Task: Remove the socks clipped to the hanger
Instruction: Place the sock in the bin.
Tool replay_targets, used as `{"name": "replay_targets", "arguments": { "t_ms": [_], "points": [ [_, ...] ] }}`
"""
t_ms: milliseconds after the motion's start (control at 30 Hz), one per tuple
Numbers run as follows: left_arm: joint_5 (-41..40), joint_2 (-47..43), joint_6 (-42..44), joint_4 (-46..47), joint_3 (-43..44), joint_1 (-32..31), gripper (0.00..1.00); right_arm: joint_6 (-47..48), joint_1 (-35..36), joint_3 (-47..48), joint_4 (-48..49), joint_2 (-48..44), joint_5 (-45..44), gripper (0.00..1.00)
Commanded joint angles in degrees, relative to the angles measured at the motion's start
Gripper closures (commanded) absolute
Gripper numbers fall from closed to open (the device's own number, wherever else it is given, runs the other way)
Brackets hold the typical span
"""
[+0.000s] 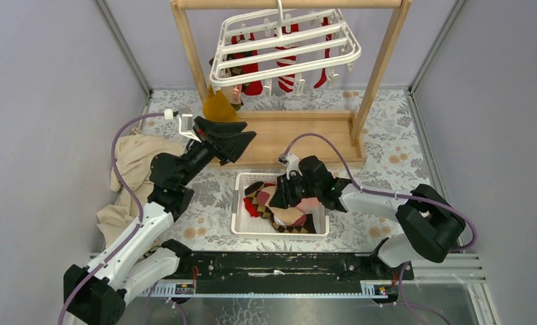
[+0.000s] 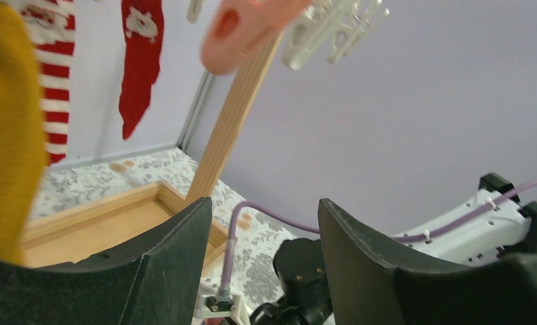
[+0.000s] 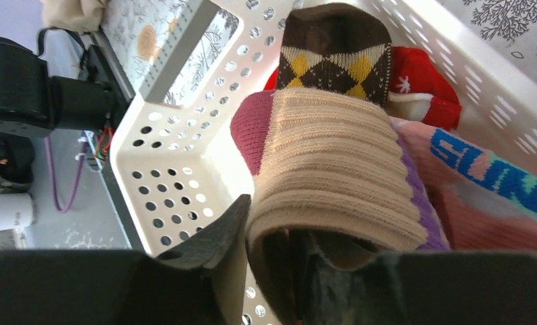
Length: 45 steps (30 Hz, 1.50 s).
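The white hanger hangs from the wooden rack. Clipped to it are two red socks, a red-white striped sock and a mustard yellow sock. My left gripper is open and empty just below and right of the mustard sock. Its wrist view also shows a pink clip and free clips overhead. My right gripper is low in the white basket, opening at the cuff of a tan sock.
The basket holds a brown argyle sock, a red sock and a pink patterned sock. A beige cloth lies at the left. The rack's wooden base frame sits behind the basket.
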State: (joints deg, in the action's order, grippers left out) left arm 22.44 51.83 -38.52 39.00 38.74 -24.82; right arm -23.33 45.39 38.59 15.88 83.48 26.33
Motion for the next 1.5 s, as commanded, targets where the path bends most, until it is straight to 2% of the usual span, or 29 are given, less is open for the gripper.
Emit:
{"name": "replay_targets", "arguments": {
  "t_ms": [0, 133, 300, 567, 700, 800, 1033, 1233, 1367, 1467],
  "points": [
    [-3.28, -2.73, 3.37, -4.67, -1.8, -3.56, 0.34, 0.25, 1.98, 2.88, 0.62, -0.97, -4.23, 0.61],
    [-7.49, -4.69, 5.6, -10.03, -2.37, -7.17, 0.34, 2.32, 3.26, 6.0, -6.83, -6.39, -8.03, 0.48],
    [-11.26, -6.26, 6.93, -15.02, -2.98, -10.71, 0.34, 4.46, 3.37, 9.24, -17.23, -13.13, -12.28, 0.37],
    [-13.05, -8.73, 7.23, -18.91, -4.65, -13.85, 0.33, 6.05, 3.37, 9.46, -28.47, -19.72, -25.7, 0.35],
    [-13.28, -8.44, 7.18, -19.66, -5.65, -15.16, 0.33, 4.25, 3.38, 6.88, -28.41, -18.96, -29.61, 0.35],
    [-13.97, -8.17, 6.66, -20.43, -6.36, -16.41, 0.33, 1.25, 3.39, 4.68, -26.19, -16.86, -31.1, 0.4],
    [-14.57, -8.46, 6.99, -24.22, -6.46, -19.02, 0.33, -3.4, 3.77, -1.71, -12.44, -8.71, -29.43, 0.46],
    [-17.98, -10.59, 7.19, -29.22, -6.85, -20.17, 0.32, -5.43, 4.07, -2.86, -8.17, -2.23, -32.08, 0.46],
    [-17.74, -9.89, 5.9, -30.02, -6.2, -20.51, 0.32, -5.49, 5.49, -0.72, -12.21, -4.18, -34.63, 0.45],
    [-20.67, -10.18, 5.9, -32.24, -5.75, -20.69, 0.32, -5.0, 6.81, 0.98, -18.19, -8.7, -36.51, 0.44]
  ]
}}
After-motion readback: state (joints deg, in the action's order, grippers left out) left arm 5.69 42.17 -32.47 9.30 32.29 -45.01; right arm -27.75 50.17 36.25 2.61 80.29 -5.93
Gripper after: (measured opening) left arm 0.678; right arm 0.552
